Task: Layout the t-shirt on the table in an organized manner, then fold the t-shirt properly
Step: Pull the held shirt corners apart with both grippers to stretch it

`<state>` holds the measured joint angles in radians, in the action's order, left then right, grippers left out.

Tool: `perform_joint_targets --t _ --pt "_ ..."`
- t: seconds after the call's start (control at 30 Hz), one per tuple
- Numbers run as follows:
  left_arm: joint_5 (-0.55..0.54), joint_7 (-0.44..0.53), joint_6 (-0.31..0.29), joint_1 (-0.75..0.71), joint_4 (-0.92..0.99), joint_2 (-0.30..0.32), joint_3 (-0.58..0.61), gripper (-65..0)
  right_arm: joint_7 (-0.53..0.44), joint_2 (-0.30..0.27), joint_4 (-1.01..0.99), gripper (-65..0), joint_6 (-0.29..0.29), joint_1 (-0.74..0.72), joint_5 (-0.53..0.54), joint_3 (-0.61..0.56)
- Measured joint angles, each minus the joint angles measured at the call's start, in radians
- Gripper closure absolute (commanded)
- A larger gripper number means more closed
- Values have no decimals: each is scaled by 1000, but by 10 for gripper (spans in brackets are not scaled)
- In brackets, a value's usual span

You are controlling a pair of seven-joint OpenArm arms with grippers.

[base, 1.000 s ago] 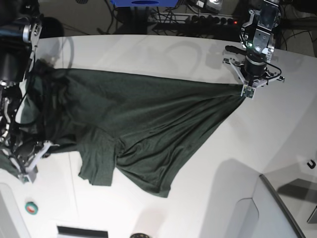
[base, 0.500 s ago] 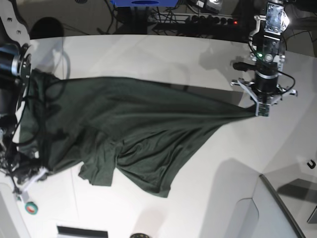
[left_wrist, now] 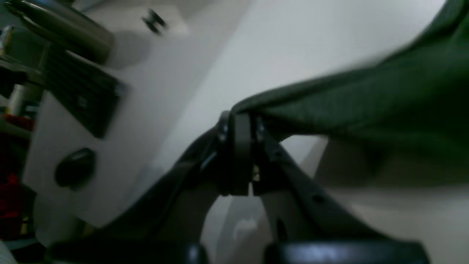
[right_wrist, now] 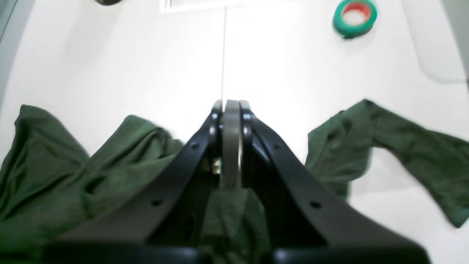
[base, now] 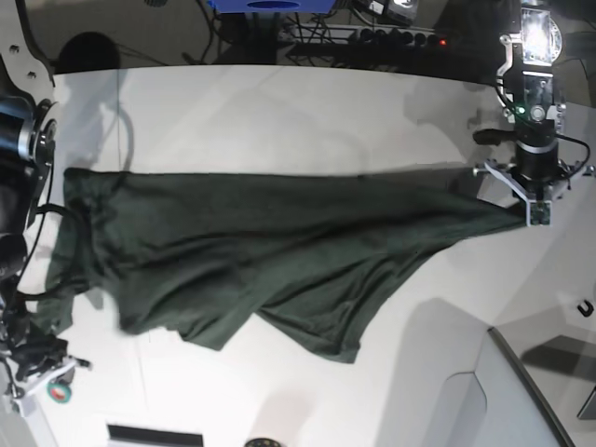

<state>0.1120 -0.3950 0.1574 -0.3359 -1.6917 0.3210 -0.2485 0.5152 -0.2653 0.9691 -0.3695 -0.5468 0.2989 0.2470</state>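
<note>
The dark green t-shirt (base: 279, 242) lies stretched across the white table (base: 279, 102), wide at the left and narrowing to a point at the right. My left gripper (base: 535, 217) is shut on that right-hand tip, and in the left wrist view the t-shirt (left_wrist: 366, 106) runs taut from the gripper (left_wrist: 240, 117). My right gripper (right_wrist: 231, 104) is shut well above the table (right_wrist: 110, 55). The t-shirt (right_wrist: 73, 172) lies rumpled under and beside its fingers, and no fabric shows at the tips. In the base view the right gripper (base: 35, 371) is at the front left corner.
A green tape roll (right_wrist: 354, 16) lies ahead of the right gripper, also seen as the tape roll (base: 60, 393) in the base view. A grey angled panel (base: 531, 391) fills the front right corner. A small black part (base: 585, 307) sits near the right edge. Cables crowd the back.
My left gripper has pulled the shirt tip further right and slightly forward, so the shirt lies flatter and longer. My right gripper has moved toward the front left corner.
</note>
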Motion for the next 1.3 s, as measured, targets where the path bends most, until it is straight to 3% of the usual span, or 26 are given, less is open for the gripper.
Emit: perform_joint_targets --t 0.1,0.23,0.3,0.4,0.5,0.6,0.7,0.8,1.0,1.07,1.17,1.3 --pt "-3 3 -3 0 -21 0 -44 0 5 0 155 -2 4 70 9 -1" --pt "4 -1 0 0 -21 0 -54 0 174 1 285 -24 3 143 9 0" --pt "1 -1 -2 -1 -20 -5 -49 0 217 14 286 -113 3 172 8 0" --pt "3 3 -1 -23 -20 -20 -39 0 229 45 274 -302 3 220 4 -19" --pt "4 -3 -1 -36 -12 -26 -38 0 227 39 212 -416 3 223 5 -185" --pt "5 -5 0 -35 -2 -35 -37 0 77 56 60 -423 0 160 19 -302" --pt "8 -3 2 -61 2 -32 -43 0 -76 66 -243 -420 6 40 19 -367" --pt "4 -8 0 -75 5 -33 -48 0 -151 71 -457 -419 19 -18 5 -372" --pt "3 2 0 -94 3 -30 -49 0 -172 64 -385 -419 23 50 9 -378" --pt "4 3 0 -94 3 -31 -49 0 -173 53 -369 -419 88 49 9 -378" --pt "4 3 0 -91 3 -31 -49 0 -171 3 -254 -419 93 100 13 -371" --pt "3 3 -1 -92 3 -32 -49 0 -41 -42 -47 -417 101 238 9 -324"
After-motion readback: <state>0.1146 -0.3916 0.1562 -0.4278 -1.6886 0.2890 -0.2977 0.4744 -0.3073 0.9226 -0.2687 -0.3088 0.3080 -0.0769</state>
